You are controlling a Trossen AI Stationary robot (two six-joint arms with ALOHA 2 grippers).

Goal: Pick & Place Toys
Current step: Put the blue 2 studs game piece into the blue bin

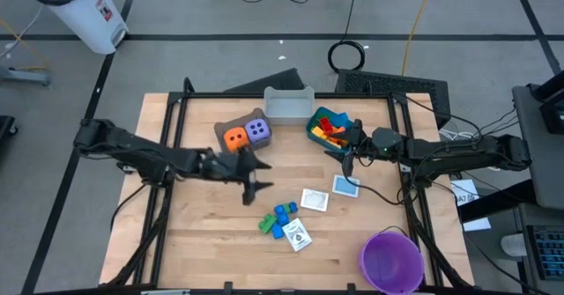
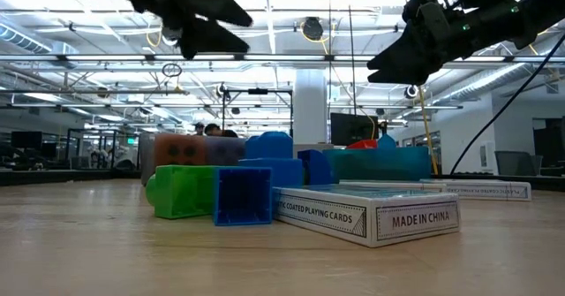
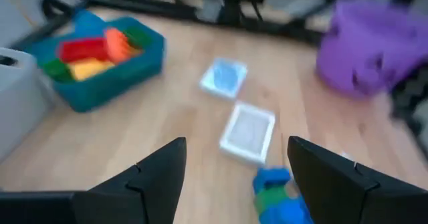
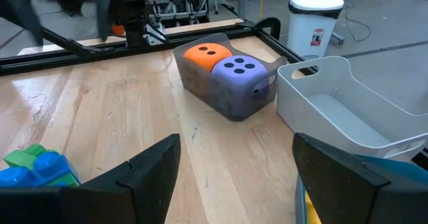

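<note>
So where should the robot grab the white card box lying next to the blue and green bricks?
Grip the flat white card box across its two long thin edges, coming straight down from above. It lies flat on the wooden table, so only its edges offer a hold. The blue and green plastic bricks crowd one side, so mind them.

Purple bowl (image 3: 368, 47) – blurred, cut off at the edge.

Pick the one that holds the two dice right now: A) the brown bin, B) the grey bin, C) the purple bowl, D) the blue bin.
A: the orange die and the purple die sit side by side inside the brown bin, while the grey bin next to it holds no dice.
</note>
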